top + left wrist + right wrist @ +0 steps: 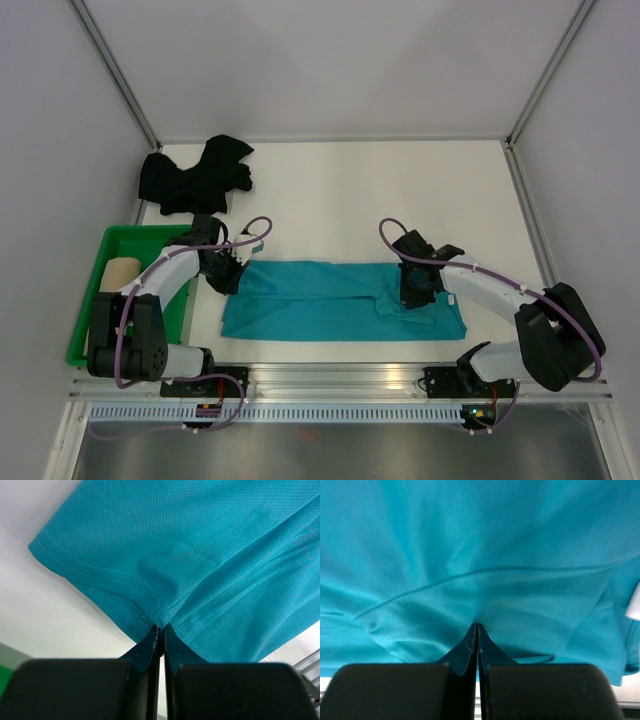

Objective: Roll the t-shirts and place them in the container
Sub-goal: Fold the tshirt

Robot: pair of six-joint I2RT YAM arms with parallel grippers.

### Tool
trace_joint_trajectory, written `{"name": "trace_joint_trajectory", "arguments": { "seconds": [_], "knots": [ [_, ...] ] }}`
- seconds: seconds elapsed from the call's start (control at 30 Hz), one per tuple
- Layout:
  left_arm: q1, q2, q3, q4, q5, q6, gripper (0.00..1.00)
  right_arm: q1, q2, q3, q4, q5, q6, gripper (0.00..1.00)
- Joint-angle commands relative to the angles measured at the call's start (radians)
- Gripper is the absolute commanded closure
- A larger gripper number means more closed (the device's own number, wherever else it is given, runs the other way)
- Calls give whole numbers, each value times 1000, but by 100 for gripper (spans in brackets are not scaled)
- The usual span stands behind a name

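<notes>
Teal t-shirt (320,308), long axis left-right, pinched by left hand (233,272), right hand (413,291).

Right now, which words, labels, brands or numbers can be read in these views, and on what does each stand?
None can be read.
The bright teal cloth t-shirt shows only plain fabric and stitching.
The crumpled black cloth t-shirt and the green plastic tray carry no visible mark.
A small white patch at the right wrist view's edge may be a tag, too blurred to read.
</notes>
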Motion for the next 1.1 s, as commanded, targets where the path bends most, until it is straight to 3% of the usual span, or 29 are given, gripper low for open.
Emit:
{"name": "trace_joint_trajectory", "arguments": {
  "seconds": [0.0, 0.13, 0.27, 0.33, 0.4, 0.63, 0.73, 0.83, 1.07],
  "knots": [
    [-3, -22, 10, 14, -4, 41, 93, 22, -53, -63, 51, -56, 78, 100],
    [-3, -31, 10, 12, -16, 46, 89, 22, -26, -128, 88, -53, 97, 100],
    [-3, -49, 12, 9, -47, 60, 82, 22, -49, -74, 27, 45, 80, 100],
    [-3, -65, 19, 0, -62, 66, 59, 22, -58, -7, -14, 82, 65, 100],
    [-3, -75, 47, -23, -65, 66, 47, 22, -66, 47, -73, 123, 38, 100],
    [-5, -157, 231, -235, -32, 121, 44, 2, -52, 243, -114, 159, -15, 100],
    [-19, -140, 291, -169, -27, 19, 41, -82, -20, 208, -45, 115, -57, 100],
    [-162, -22, 283, -103, -165, -81, 50, -214, 28, 149, 63, 50, -74, 100],
    [-197, 147, 123, 113, -364, -144, 55, -373, 150, 72, 287, 63, -74, 100]
  ]
}}
